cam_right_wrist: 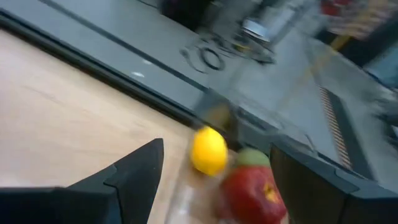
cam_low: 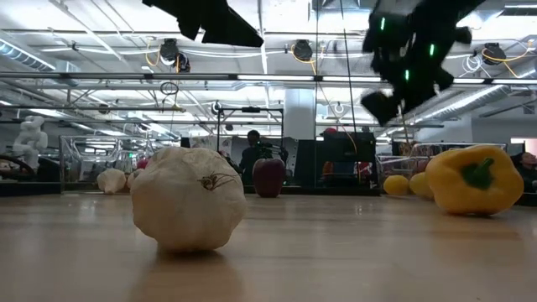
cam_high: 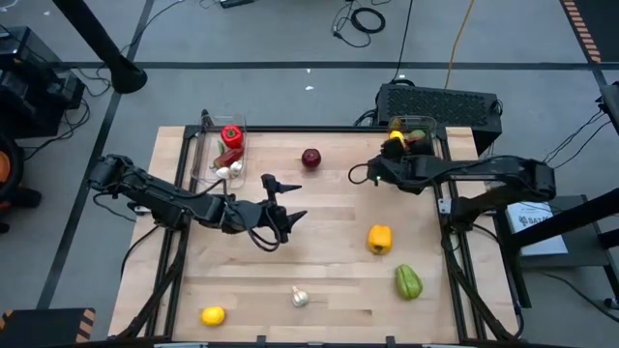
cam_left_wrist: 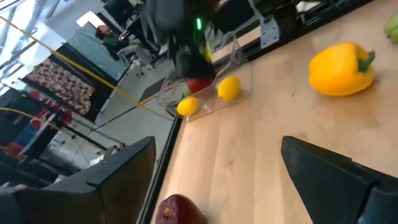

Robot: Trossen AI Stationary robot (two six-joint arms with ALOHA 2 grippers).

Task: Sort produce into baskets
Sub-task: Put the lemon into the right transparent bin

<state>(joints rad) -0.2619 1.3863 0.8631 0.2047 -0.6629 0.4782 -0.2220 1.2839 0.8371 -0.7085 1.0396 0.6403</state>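
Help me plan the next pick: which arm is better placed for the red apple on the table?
Left, probably. The left gripper hangs open near the red apple, which shows between its fingers; the right gripper is open over its basket.

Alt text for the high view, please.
Overhead, the left gripper hangs open mid-table while the right gripper is over the right bin. An apple, yellow pepper, green pepper, garlic and lemon lie loose.

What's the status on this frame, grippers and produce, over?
Left gripper open, empty, mid-table. Right gripper open over right basket. Loose: apple, yellow pepper, green pepper, garlic, lemon. Nothing in the way.
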